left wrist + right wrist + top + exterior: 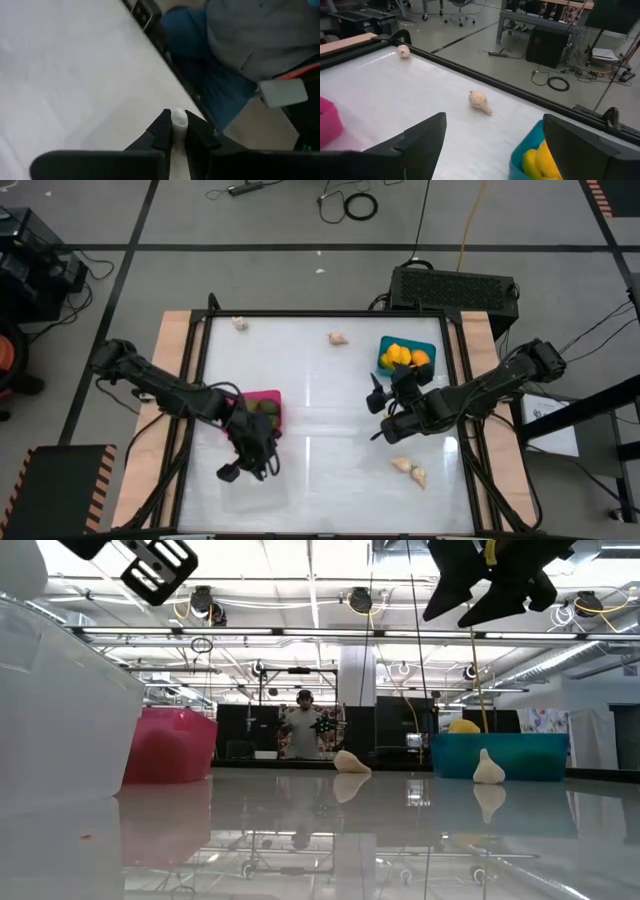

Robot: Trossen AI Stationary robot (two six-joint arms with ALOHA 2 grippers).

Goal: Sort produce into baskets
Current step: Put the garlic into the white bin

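My left gripper (235, 469) is over the clear basket (256, 486) at the table's near left, and is shut on a whitish garlic bulb (178, 119). My right gripper (492, 145) is open and empty, and hangs above the table just near of the teal basket (407, 356), which holds yellow fruits (405, 358). The pink basket (264, 408) holds green fruits (263, 407). Loose garlic bulbs lie on the table: two toward the far edge (239, 323) (338, 338) and two near the right front (402, 464) (418, 476). My left gripper pinches the garlic bulb between its two fingers (161, 131). The bulb's rounded end (178, 116) shows between the free ends of the fingers. The bulb is lifted clear of the table.
In the low view the clear basket (60, 710) stands close at the left, the pink basket (170, 745) behind it and the teal basket (500, 755) at the right. The table's middle is bare white surface. A black box (455, 288) stands beyond the far right edge.
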